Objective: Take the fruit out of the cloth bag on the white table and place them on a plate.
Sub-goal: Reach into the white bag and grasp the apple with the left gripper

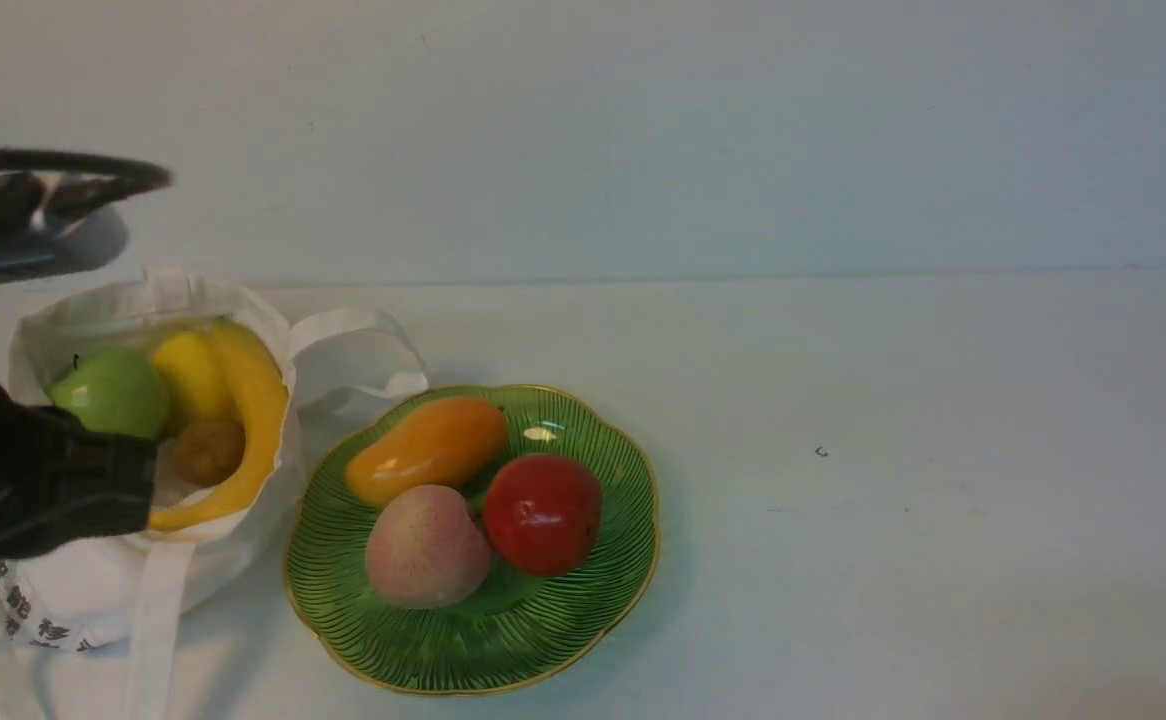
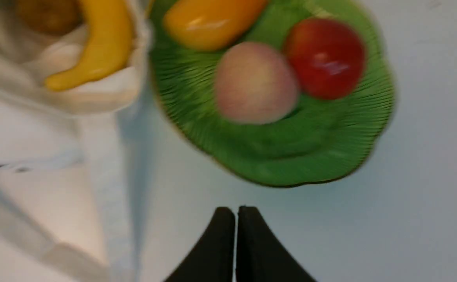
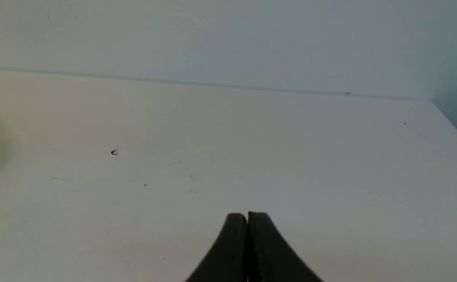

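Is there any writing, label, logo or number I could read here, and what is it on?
Dark printed characters low on the cloth bag: too small and cut off to read surely.
No words, brands or numbers can be made out on the green plate or the fruit in view.

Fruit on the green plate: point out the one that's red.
The round fruit on the right side of the plate; its two neighbours are orange and elongated, and pale pink.
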`<action>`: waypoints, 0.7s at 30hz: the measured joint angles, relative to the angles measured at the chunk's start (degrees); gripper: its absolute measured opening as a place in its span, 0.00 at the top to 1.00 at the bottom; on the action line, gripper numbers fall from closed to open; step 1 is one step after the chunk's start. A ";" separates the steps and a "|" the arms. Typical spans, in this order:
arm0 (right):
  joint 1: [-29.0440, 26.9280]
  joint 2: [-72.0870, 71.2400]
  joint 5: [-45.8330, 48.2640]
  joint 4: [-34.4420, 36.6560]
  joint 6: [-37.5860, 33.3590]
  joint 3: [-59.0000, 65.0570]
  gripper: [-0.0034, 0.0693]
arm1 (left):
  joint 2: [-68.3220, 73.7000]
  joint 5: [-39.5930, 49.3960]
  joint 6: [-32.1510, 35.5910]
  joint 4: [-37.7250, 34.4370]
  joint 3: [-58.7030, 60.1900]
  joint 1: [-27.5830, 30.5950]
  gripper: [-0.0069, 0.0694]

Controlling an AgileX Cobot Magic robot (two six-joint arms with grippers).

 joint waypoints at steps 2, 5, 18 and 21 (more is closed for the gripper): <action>0.00 0.00 0.00 0.00 0.00 0.00 0.97 | 5.93 1.93 -4.09 7.18 -4.68 0.00 0.92; 0.00 0.00 0.00 0.00 0.00 0.00 0.97 | 13.00 2.30 -8.32 12.87 -9.59 0.00 0.92; 0.00 0.00 0.00 0.00 0.00 0.00 0.97 | 37.04 1.24 -11.63 25.22 -23.21 0.00 0.49; 0.00 0.00 0.00 0.00 0.00 0.00 0.97 | 39.12 -1.41 -11.63 26.65 -23.78 0.00 0.34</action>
